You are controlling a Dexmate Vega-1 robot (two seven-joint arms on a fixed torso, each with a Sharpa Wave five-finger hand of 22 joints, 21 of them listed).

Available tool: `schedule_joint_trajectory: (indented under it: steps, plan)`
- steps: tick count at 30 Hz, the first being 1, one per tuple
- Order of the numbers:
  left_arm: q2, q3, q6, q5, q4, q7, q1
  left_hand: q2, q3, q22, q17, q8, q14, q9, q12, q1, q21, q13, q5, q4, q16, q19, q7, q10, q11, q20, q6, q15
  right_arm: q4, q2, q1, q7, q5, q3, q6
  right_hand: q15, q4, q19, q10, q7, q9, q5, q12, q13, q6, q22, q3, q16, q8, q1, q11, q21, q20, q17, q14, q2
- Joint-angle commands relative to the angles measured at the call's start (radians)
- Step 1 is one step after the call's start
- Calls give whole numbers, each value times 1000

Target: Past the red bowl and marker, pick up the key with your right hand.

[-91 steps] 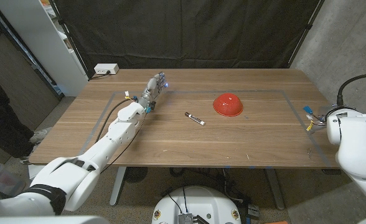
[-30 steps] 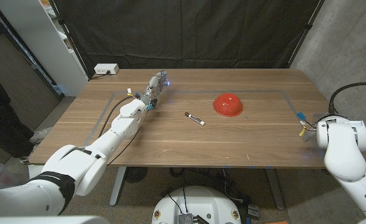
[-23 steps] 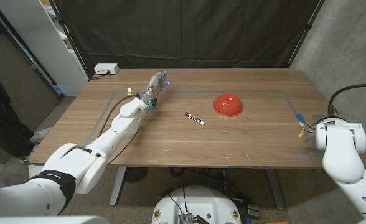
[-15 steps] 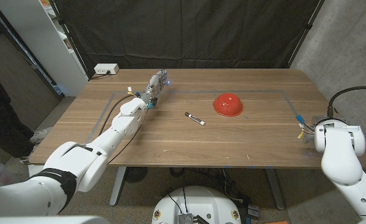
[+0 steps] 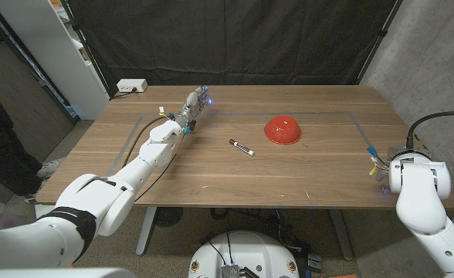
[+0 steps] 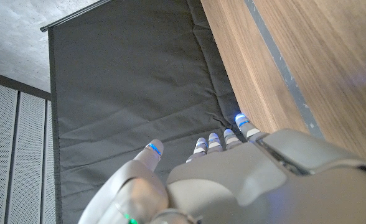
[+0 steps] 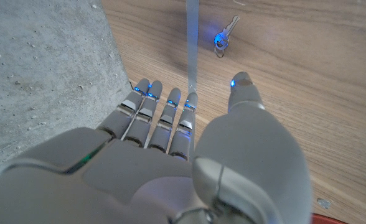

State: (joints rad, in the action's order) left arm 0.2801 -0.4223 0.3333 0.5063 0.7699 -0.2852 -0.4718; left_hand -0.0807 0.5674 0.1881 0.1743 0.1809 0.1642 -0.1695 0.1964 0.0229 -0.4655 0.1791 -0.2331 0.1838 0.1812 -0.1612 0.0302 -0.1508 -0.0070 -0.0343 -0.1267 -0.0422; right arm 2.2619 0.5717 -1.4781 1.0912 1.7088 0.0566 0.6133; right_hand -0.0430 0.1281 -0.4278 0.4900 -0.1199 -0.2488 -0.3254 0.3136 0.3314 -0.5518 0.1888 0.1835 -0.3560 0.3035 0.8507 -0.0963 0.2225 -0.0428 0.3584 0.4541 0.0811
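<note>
A red bowl (image 5: 282, 129) lies upside down on the wooden table (image 5: 320, 174), right of centre. A short black-and-white marker (image 5: 241, 147) lies to its left. In the right wrist view a small key (image 7: 220, 40) with a blue head lies on the wood beside a grey tape line (image 7: 192, 43), a little beyond my fingertips. My right hand (image 7: 189, 155) is near the table's right edge with its fingers stretched out, the thumb apart, and holds nothing. My left hand (image 5: 194, 103) reaches to the far left part of the table, fingers straight, and holds nothing.
My right arm (image 5: 416, 181) bulks at the table's right edge. A white box (image 5: 132, 85) sits on the far left corner, beside a white shelf (image 5: 49, 46). A person (image 5: 3, 147) stands at the left edge. A black curtain (image 5: 235, 38) hangs behind.
My right arm has crept a little leftward and nearer along the table's right edge. The left hand, bowl and marker have not moved.
</note>
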Motion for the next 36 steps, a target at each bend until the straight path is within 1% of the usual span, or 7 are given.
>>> schedule_joint_trajectory:
  steps: [1,11,15,23,28,36]
  plan:
    - [-2,-2,-10,-3,5,6,0,-80,-2,6,5,2,0,-5,4,-12,0,5,-7,0,6,5,3,1,2,-2,6,-5,-15,-8,-8,-24,-7,-2,14,-167,-4,-14,7,3,-5,-6,11,9,-1,3,-10,-4,8,7,-1,7,-17,7,11,0]
    - [-4,-3,-11,-5,0,8,3,-80,-4,6,5,2,-1,-5,4,-12,1,5,-8,0,6,5,2,2,1,-2,6,-5,-30,0,0,-39,-31,-10,26,-166,-10,-19,11,6,-12,-8,25,23,-11,4,-22,-13,17,10,6,9,-14,28,21,-6]
    - [-6,-3,-11,-6,-7,9,7,-80,-4,6,5,2,0,-5,4,-12,1,5,-8,0,6,5,2,2,1,-2,6,-5,-38,5,5,-42,-37,-18,34,-166,-11,-21,18,5,-14,-9,33,29,-17,4,-28,-19,22,13,4,10,-13,37,28,-8]
    - [-15,-3,-2,-8,-45,-2,26,-80,-6,6,5,2,0,-5,4,-12,1,5,-8,0,5,5,3,2,2,-1,6,-6,-56,18,16,-50,-46,-37,53,-169,-10,-23,19,1,-21,-11,45,44,-25,5,-36,-26,30,28,0,12,-15,56,35,-15]
    - [-23,-2,6,-10,-75,-11,39,-80,-6,6,5,2,0,-5,4,-12,2,5,-8,0,6,6,2,2,1,-1,6,-6,-67,26,20,-63,-44,-48,67,-171,-9,-27,33,0,-25,-14,59,53,-39,5,-39,-35,39,39,-2,14,-13,69,50,-23]
    - [-41,1,25,-12,-136,-29,68,-79,-7,6,5,2,-1,-5,4,-13,2,5,-9,0,6,6,2,2,1,-2,6,-6,-81,46,31,-25,-32,-57,75,-169,-9,-31,32,-1,-30,-15,68,63,-40,6,-47,-34,44,45,-3,16,-12,78,53,-24]
